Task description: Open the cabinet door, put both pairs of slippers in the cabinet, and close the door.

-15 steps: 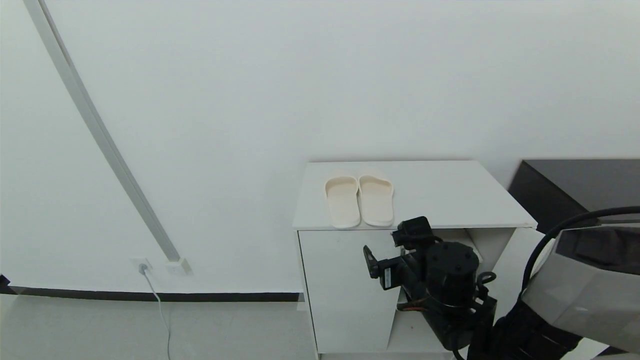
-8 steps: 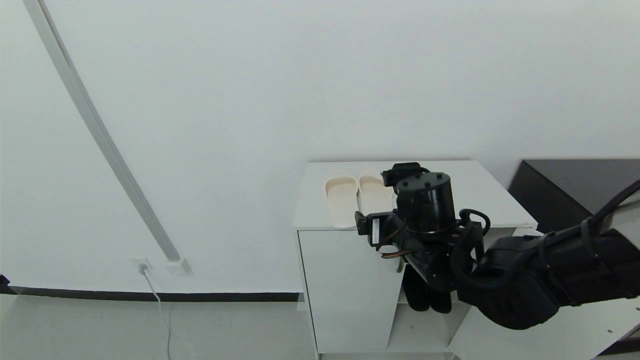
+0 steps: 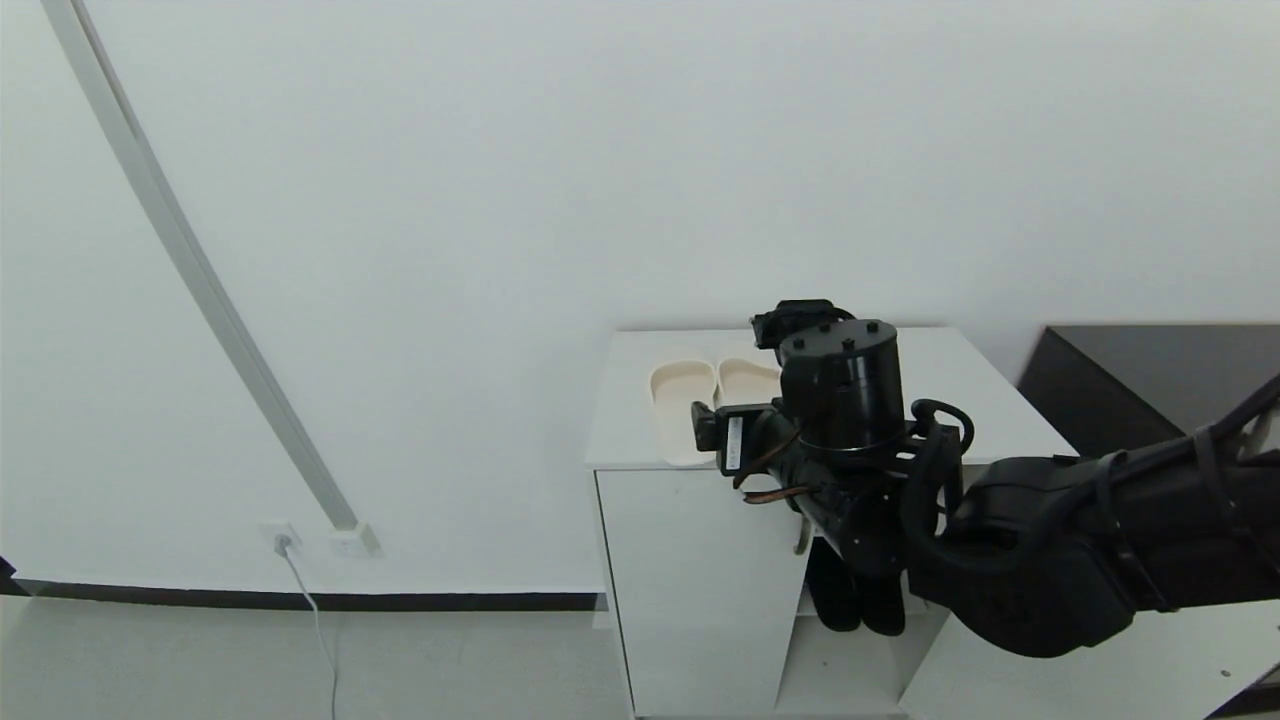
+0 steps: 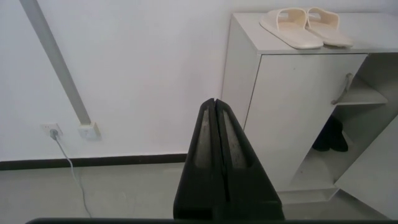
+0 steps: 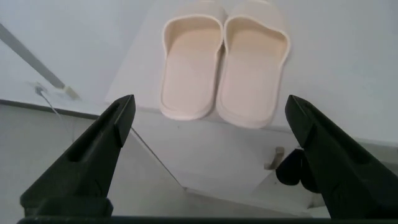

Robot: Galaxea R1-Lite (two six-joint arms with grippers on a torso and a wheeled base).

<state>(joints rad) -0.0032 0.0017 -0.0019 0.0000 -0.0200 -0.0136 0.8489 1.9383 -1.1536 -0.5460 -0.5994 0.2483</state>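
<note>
The right gripper (image 5: pixel 211 102) hangs over the cabinet (image 3: pixel 690 560) top with its fingers (image 5: pixel 99 149) spread wide. The cream slippers (image 5: pixel 193 68) lie side by side below, framed between the fingers and not touched. The black slippers (image 3: pixel 855 600) sit inside the open compartment. The left gripper (image 4: pixel 215 106) is held well apart from the cabinet, fingers pressed together.

White cabinet (image 3: pixel 700 580) stands on pale floor (image 3: pixel 300 660), against far wall. Cabinet top (image 3: pixel 950 400) flat, white. Cream slippers (image 3: pixel 685 400) lie directly on it, left part: pair side by side, touching, soles down, near ends at front edge. Right compartment open; inner shelf (image 4: pixel 364 96) bare. Dark slippers (image 3: pixel 855 600) sit below that shelf, deep inside; exact support unclear.
</note>
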